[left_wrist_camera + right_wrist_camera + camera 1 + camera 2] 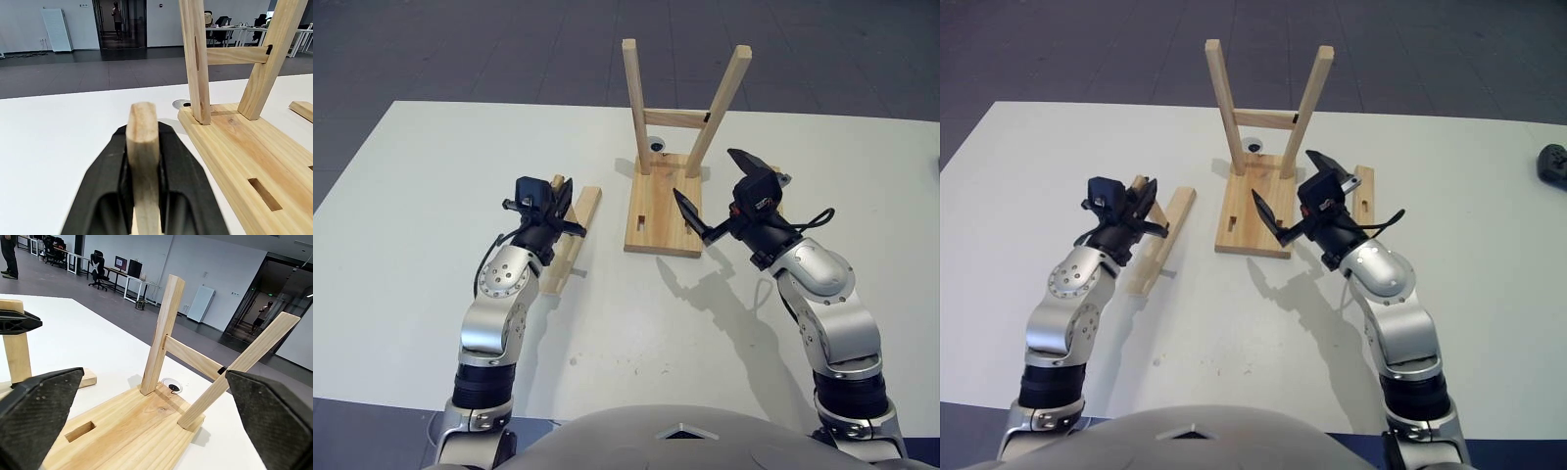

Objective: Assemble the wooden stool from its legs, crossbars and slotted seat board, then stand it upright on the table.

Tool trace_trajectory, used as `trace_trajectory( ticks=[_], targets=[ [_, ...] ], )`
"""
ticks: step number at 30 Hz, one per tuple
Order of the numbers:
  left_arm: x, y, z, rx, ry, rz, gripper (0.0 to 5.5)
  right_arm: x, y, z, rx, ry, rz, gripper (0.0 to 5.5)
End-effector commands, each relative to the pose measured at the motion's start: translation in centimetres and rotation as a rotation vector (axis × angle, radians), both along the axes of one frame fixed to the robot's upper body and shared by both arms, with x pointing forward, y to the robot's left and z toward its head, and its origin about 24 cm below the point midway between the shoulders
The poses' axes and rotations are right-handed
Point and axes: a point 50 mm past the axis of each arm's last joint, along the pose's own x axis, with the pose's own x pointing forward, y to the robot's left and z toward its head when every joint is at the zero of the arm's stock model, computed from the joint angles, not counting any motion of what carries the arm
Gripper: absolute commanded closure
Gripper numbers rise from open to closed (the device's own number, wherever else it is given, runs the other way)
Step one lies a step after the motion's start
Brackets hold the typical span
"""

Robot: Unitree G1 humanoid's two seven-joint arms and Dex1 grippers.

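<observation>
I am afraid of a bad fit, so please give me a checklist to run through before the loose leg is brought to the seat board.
1. Left claw shut on the crossbar that stands up from the loose leg: ok.
2. Two fitted legs stand in the far end of the seat board, joined by a crossbar: ok.
3. Near slot is free of any object: ok.
4. Right claw clear of the leg's path: not ok. It hangs open over the board's near end.
5. Board steadied by a claw: not ok.
6. Loose leg's end turned toward the slot: not ok.
</observation>
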Motion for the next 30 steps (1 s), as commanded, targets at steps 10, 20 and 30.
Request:
trace_trajectory(
  ticks=[10,20,30],
  targets=[
    [-1.8,1.3,-4.6,-0.091,0.202,0.075,5.08,0.4,-0.1,0.3,-0.009,-0.020,0.000,0.10],
    [-0.4,1.1,-2.2,-0.025,0.080,0.089,5.08,0.2,0.0,0.1,-0.008,-0.015,0.002,0.10],
    [0.9,1.2,1.1,-0.028,-0.057,0.118,3.81,0.1,0.1,-0.1,-0.007,-0.011,0.001,0.10]
  ],
)
